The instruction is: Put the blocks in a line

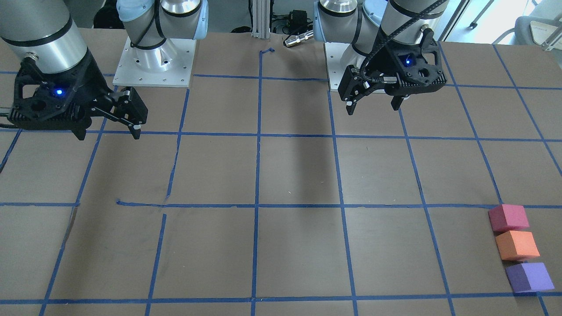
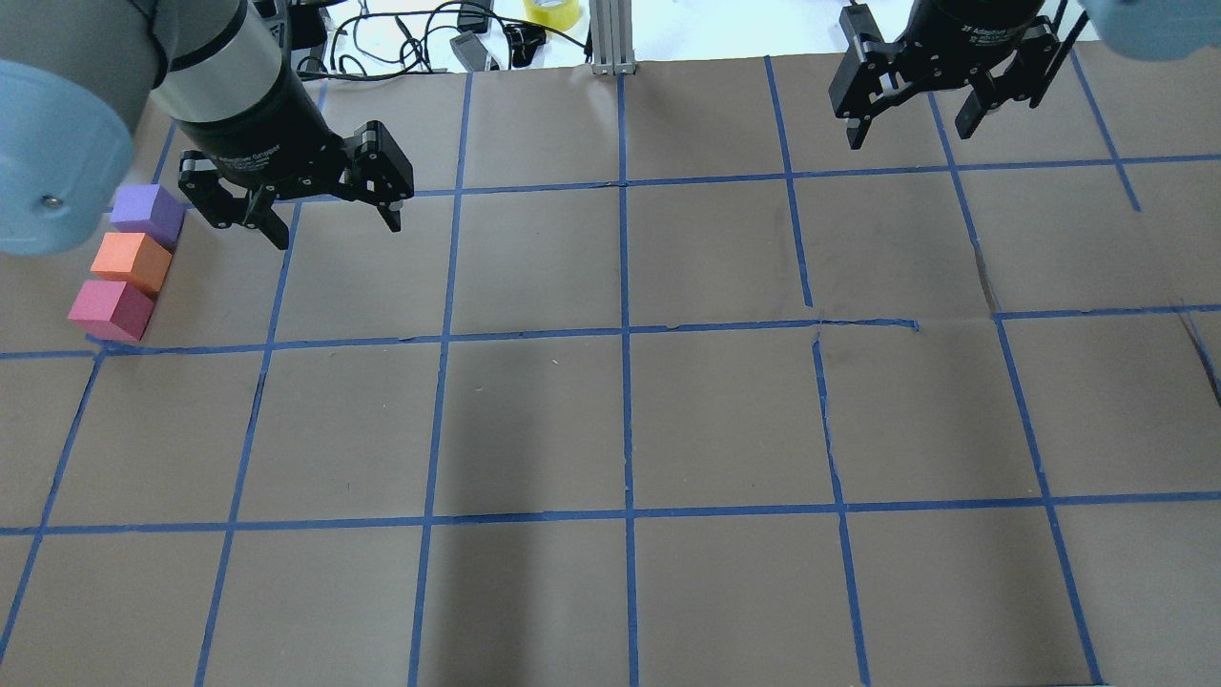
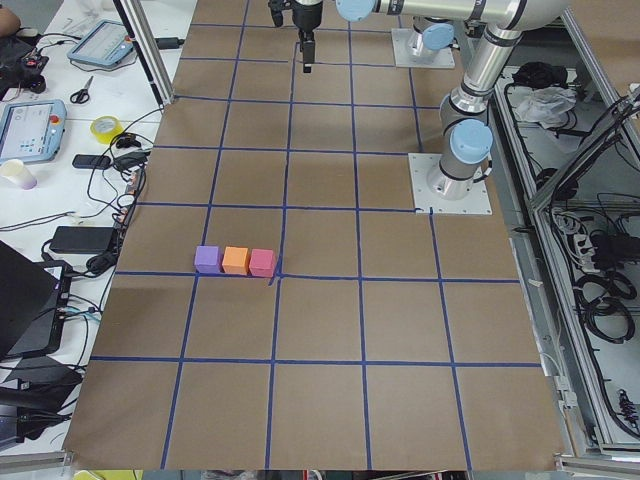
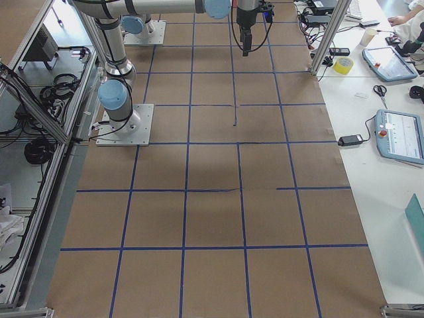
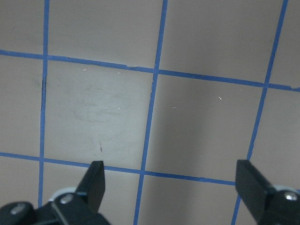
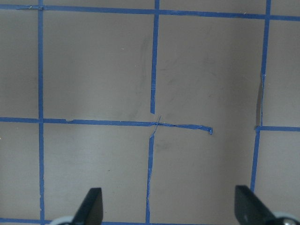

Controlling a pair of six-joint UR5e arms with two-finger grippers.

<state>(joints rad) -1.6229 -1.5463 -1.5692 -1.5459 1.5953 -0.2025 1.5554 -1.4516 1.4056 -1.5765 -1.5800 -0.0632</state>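
Purple cube (image 1: 529, 277) sits nearest, orange cube (image 1: 517, 245) and pinkish-red cube (image 1: 509, 217) packed behind it in one straight row: three blocks, one per colour, out to the left gripper's (image 1: 373, 107) own left, on the operators' side. Both grippers, two in all, hang spread and empty, the right gripper (image 1: 109, 131) well apart from it. A careless descent by the left one could knock the row askew.

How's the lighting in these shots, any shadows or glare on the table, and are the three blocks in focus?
Front-facing view: a soft shadow band runs down the table, no glare; the pink block, orange block and purple block look sharp. Overhead view: background past the far edge is blown out white. Left wrist view: the left pincer looks slightly soft.
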